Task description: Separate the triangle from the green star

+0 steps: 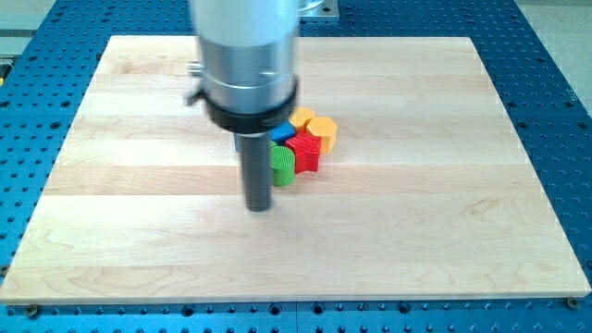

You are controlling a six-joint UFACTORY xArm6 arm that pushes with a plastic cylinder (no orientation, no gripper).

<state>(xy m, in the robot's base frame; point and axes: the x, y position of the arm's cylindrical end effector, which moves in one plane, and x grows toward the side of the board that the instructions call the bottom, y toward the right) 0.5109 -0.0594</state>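
Observation:
A tight cluster of small blocks sits near the board's middle. A green block, partly hidden behind the rod, is at the cluster's left; it is a cylinder. A red block touches its right side. A blue block, possibly the triangle, shows only a corner above the green one. A yellow hexagon and an orange-yellow block lie at the cluster's top right. My tip rests on the board just left of and below the green block, very close to it.
The wooden board lies on a blue perforated table. The arm's large grey cylinder hangs over the board's upper middle and hides what lies behind it.

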